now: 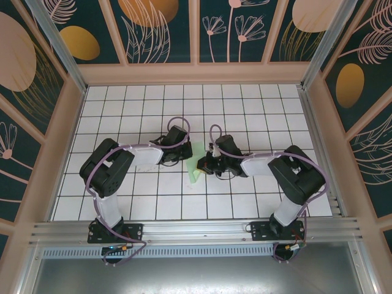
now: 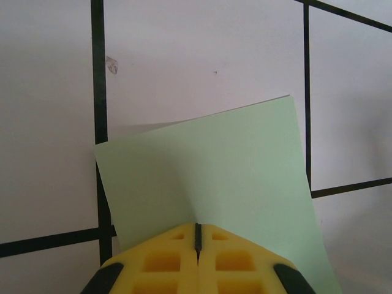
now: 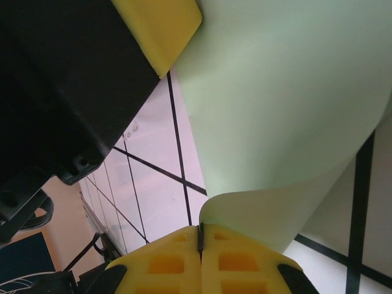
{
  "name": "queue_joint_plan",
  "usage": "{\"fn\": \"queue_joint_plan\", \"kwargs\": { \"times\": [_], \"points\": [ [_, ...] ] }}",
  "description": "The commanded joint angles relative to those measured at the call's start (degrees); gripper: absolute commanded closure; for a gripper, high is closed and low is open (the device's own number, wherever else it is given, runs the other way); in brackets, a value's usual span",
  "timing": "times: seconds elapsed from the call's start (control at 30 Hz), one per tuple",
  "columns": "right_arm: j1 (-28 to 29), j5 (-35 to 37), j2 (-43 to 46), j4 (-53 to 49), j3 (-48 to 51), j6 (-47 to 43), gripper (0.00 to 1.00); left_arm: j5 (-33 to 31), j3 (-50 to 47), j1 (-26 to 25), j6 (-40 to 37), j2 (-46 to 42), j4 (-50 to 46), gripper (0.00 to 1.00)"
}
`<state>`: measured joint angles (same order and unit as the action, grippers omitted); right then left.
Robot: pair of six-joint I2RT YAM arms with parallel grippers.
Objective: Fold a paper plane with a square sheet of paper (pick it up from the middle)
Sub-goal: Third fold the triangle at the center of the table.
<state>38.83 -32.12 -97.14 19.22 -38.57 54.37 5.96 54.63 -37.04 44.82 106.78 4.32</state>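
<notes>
The square sheet of paper point(image 1: 195, 168) is pale mint green and hangs bent between my two grippers at the middle of the table. In the left wrist view the sheet point(image 2: 214, 171) spreads forward from my left gripper point(image 2: 197, 229), whose yellow fingers are shut on its middle. My right gripper point(image 3: 200, 231) is shut on a curled-over edge of the sheet point(image 3: 275, 92). The left gripper's yellow finger point(image 3: 162, 27) shows close above it. From the top, the left gripper point(image 1: 188, 153) and the right gripper point(image 1: 205, 164) nearly meet.
The white tiled table point(image 1: 184, 104) has raised walls at the back and sides. An aluminium rail point(image 1: 196, 229) runs along the near edge by the arm bases. A small mark point(image 2: 111, 64) sits on a tile ahead of the left gripper.
</notes>
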Motion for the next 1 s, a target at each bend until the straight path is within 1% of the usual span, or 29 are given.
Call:
{"fn": "queue_joint_plan", "kwargs": {
  "times": [0.0,0.2,0.43,0.97],
  "points": [
    [0.46,1.44,-1.85,3.01,-1.56,-0.10,1.00,1.56,-1.46,-0.10,-0.52,1.76,-2.12,1.00],
    [0.46,2.23,-3.91,5.13,-1.78,1.15,1.00,1.82,-1.81,-0.08,-0.33,1.86,-1.77,1.00],
    [0.37,1.35,-5.86,8.35,-1.72,2.34,1.00,1.95,-2.16,-0.11,-0.26,2.01,-1.61,1.00],
    [0.11,1.80,-7.10,7.52,-3.08,0.97,1.00,2.44,-2.59,-0.05,0.23,2.13,-1.24,1.00]
  ]
}}
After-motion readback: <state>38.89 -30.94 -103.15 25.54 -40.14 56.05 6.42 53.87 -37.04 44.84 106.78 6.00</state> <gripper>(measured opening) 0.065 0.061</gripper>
